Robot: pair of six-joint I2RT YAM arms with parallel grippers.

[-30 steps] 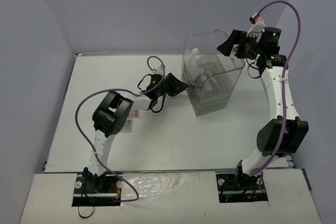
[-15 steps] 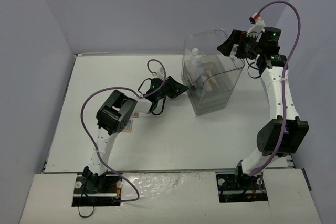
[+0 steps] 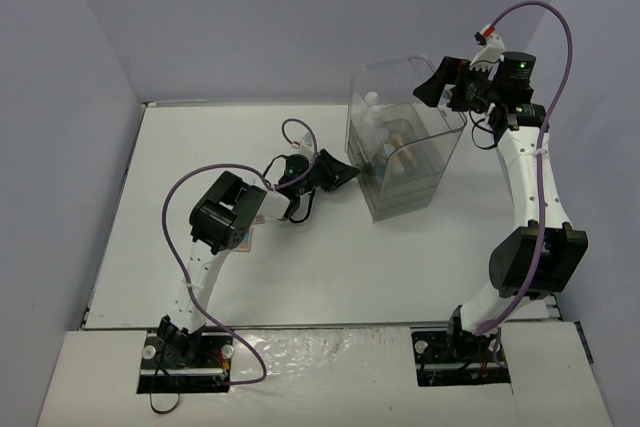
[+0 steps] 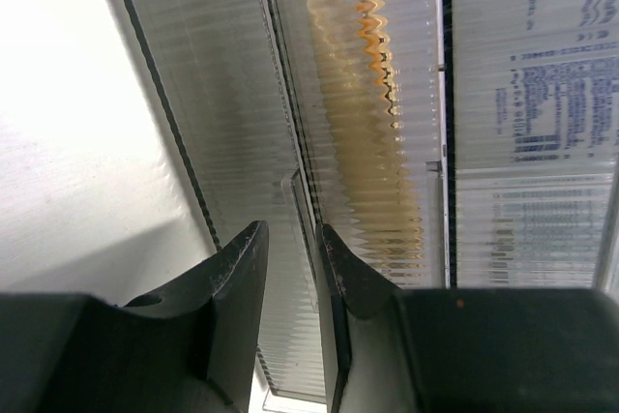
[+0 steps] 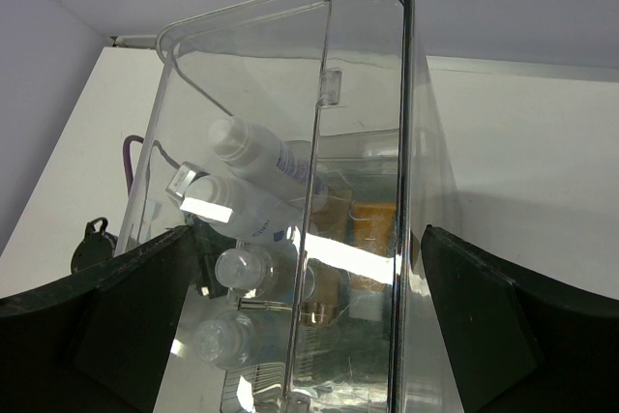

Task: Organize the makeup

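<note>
One clear case [image 3: 400, 162] on surface. Left gripper [image 4: 290, 234] narrow about drawer pull [image 4: 303, 205], clamp unconfirmed. Right gripper [image 5: 305, 239] wide, straddling case top. White bottles [image 5: 253, 154] inside upper compartment; eyeshadow palette [image 3: 247, 238] on surface under left arm. Step, judged: opening drawer. Next: firm pinch, straight outward pull, case braced.

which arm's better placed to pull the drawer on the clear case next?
Left. The left fingers sit close together either side of the small pull tab on the ribbed drawer front. The right fingers hang wide open, empty, up at the clear case's top rear corner.
</note>
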